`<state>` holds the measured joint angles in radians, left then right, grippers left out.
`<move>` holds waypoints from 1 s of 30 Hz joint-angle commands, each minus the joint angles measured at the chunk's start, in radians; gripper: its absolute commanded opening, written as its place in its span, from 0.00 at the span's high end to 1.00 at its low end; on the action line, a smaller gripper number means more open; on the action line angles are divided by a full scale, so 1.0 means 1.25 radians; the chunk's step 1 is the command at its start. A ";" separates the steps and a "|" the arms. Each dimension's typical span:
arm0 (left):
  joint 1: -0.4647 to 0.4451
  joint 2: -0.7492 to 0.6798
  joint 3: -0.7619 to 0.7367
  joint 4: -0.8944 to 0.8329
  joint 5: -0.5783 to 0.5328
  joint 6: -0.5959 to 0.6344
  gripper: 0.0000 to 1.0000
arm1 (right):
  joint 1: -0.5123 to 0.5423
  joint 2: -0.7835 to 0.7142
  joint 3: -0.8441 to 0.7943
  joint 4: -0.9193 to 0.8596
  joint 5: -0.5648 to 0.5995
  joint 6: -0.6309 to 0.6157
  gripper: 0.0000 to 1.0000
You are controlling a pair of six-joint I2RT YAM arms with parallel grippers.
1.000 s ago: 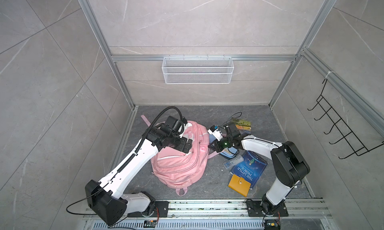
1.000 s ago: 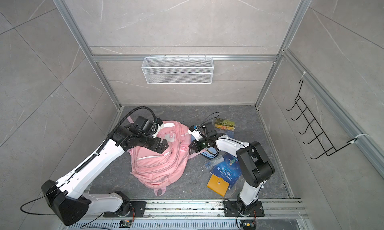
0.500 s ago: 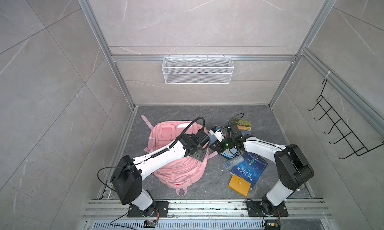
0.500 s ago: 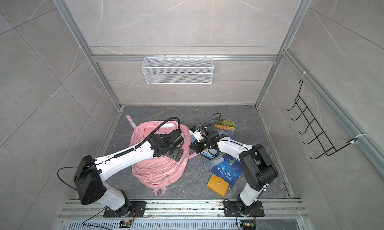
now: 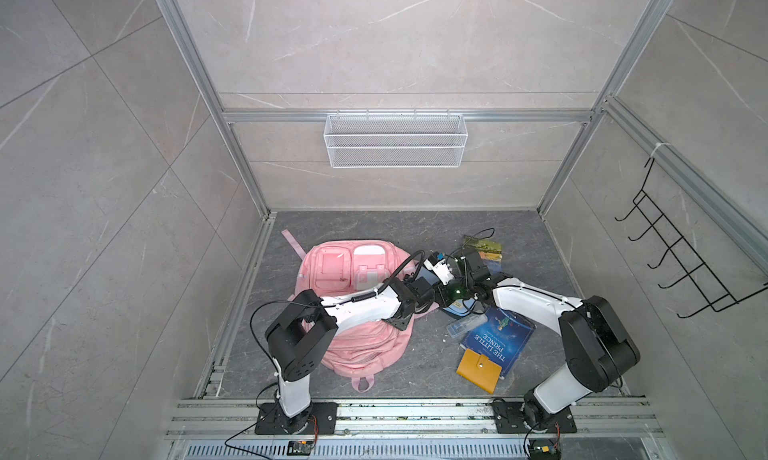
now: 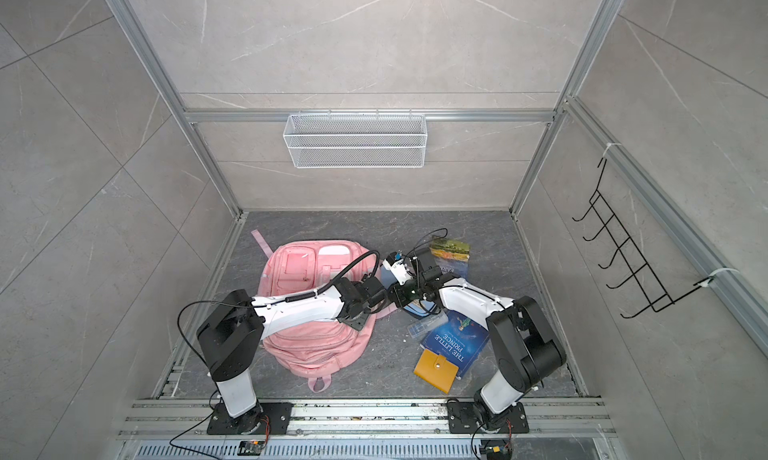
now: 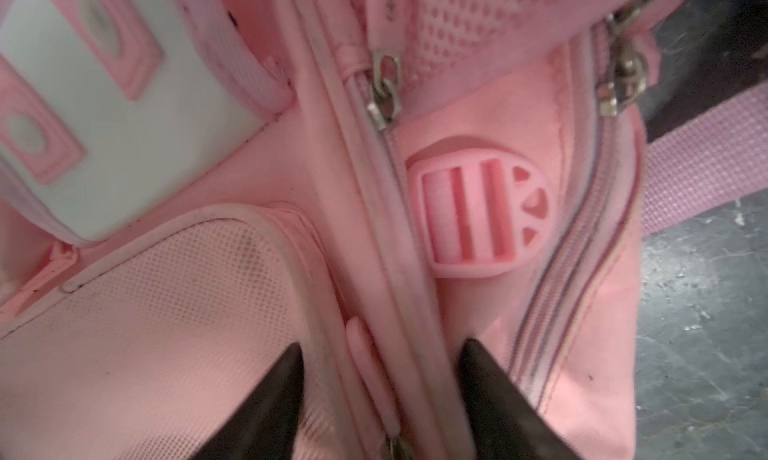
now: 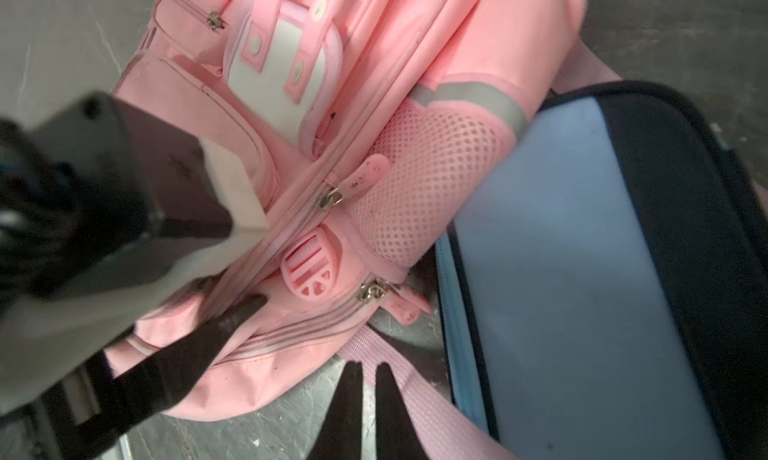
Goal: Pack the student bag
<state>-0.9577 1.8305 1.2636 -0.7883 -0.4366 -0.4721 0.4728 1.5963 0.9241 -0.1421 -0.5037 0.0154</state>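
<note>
beside the pencil case (image 8: 582,250), left gripper (image 7: 380,343) half-wide astride student bag (image 7: 478,121) zip (image 7: 384,212); right gripper (image 8: 369,366) barely parted.

You are looking down from high above the rail (image 5: 415,412) edge of the floor (image 5: 395,229) in both top views, while both wrist cameras are crowding the student bag (image 7: 478,117) at its zipped side, sharing its strap buckle (image 8: 309,271).

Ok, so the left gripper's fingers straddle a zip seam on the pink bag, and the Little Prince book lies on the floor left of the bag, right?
Not quite. The book lies right of the bag, not left; both top views show this. The rest stands: in the left wrist view, the left gripper has its fingers on either side of a zip seam on the bag.
</note>
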 commanded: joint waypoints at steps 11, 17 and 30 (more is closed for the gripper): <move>0.094 -0.242 -0.033 0.084 0.264 0.128 1.00 | -0.002 -0.172 -0.017 -0.080 0.021 0.038 0.49; 0.252 -0.386 -0.050 0.030 0.543 0.195 1.00 | -0.002 -0.197 -0.007 -0.115 -0.107 -0.006 0.46; 0.331 -0.376 0.037 -0.063 0.742 0.244 1.00 | 0.047 -0.100 0.141 -0.089 -0.176 -0.009 0.65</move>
<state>-0.5529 1.3670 1.2293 -0.9028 0.3519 -0.2001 0.5186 1.4467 1.0527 -0.2535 -0.7074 0.0322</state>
